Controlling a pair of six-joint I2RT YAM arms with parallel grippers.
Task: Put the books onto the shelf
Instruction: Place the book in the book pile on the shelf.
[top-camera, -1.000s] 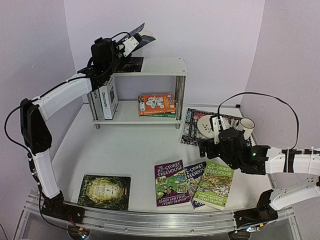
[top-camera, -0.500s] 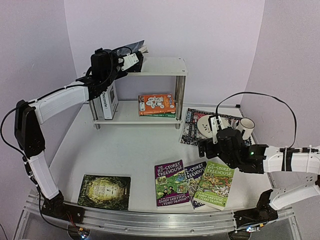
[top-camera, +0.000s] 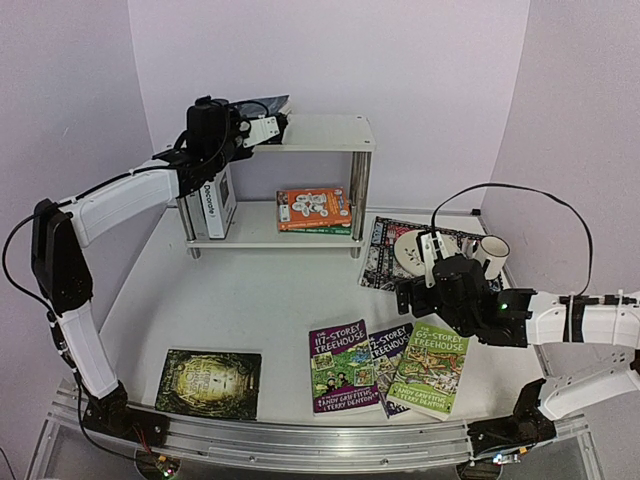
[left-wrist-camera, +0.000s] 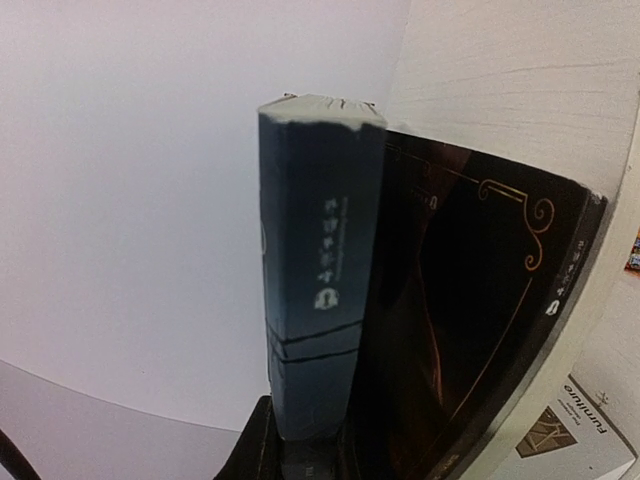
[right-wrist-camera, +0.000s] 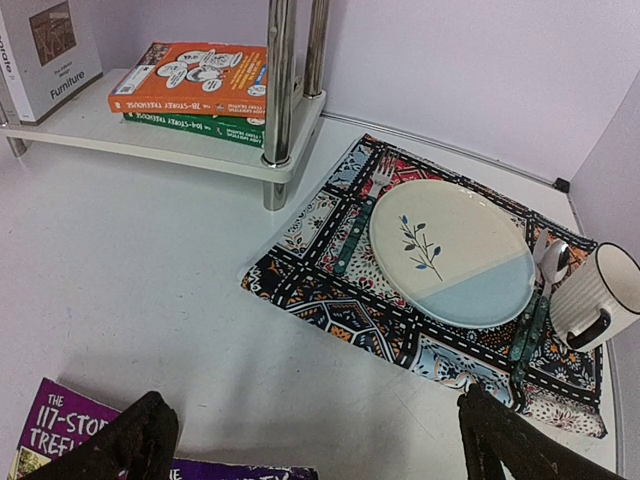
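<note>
– Books (top-camera: 388, 368) were left at the lower centre; and the gripped one?
– Upper left; a slate-blue book (left-wrist-camera: 318, 260) was clamped narrowly by the left gripper (top-camera: 272, 122) above the shelf (top-camera: 325, 132). The right gripper (right-wrist-camera: 320, 445) was spread wide, empty.
– How was it best set down?
– Lowered flat onto the dark book (left-wrist-camera: 470, 320), then released.

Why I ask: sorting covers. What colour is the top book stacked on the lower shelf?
Top book: orange with white bubbles; clearest in the right wrist view.
</note>
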